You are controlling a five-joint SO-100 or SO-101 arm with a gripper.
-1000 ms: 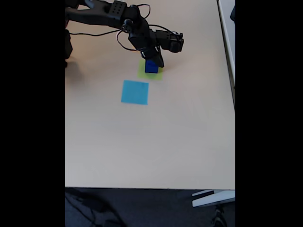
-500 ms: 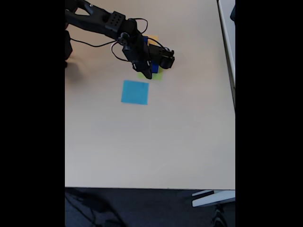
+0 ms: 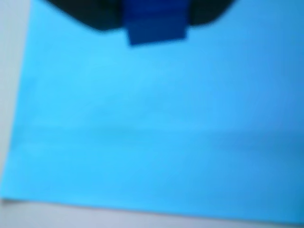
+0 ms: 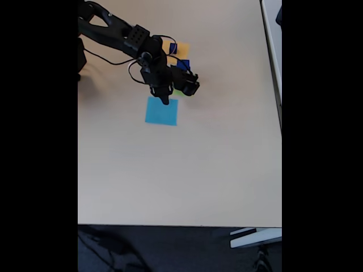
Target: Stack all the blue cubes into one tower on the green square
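Pincer [image 4: 165,100] pinching a small solid dark blue cube [image 3: 156,21], hanging over the flat light blue paper square [image 3: 156,128]; the pale lime-green square [image 4: 179,92] lies just behind it on the tabletop [image 4: 181,170].

light blue square [image 3: 156,142]: thin paper-like sheet, matt, smooth, faint crease below the jaws
blue cube [image 3: 156,23]: solid, smooth, matt, between the jaws
gripper [image 4: 165,100]: black matt plastic
table [image 4: 181,170]: beige, smooth, matt
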